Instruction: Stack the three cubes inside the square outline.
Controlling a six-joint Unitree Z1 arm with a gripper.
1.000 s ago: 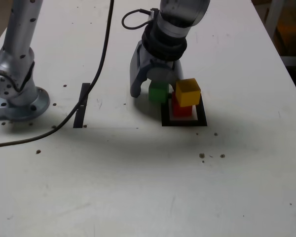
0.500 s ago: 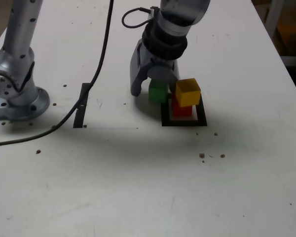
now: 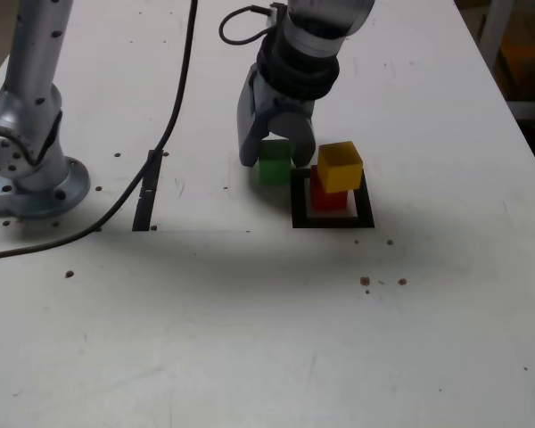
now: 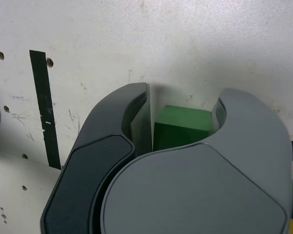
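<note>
The green cube point(image 3: 274, 166) sits between the fingers of my gripper point(image 3: 275, 160), which is shut on it just off the square outline's corner on the exterior view's left. In the wrist view the green cube point(image 4: 183, 126) fills the gap of the gripper point(image 4: 183, 95), with the white table behind it. The yellow cube point(image 3: 340, 166) rests slightly askew on the red cube point(image 3: 324, 193), which stands inside the black tape square outline point(image 3: 332, 221). I cannot tell whether the green cube touches the table.
A straight black tape strip point(image 3: 146, 192) lies toward the exterior view's left, and it also shows as a strip point(image 4: 44, 107) in the wrist view. The arm's base point(image 3: 31, 174) stands at the far left with a black cable point(image 3: 174, 116) trailing past it. Small dark specks dot the white table.
The gripper and the green cube have shifted together toward the exterior view's left, away from the red and yellow stack. The stack has not moved.
</note>
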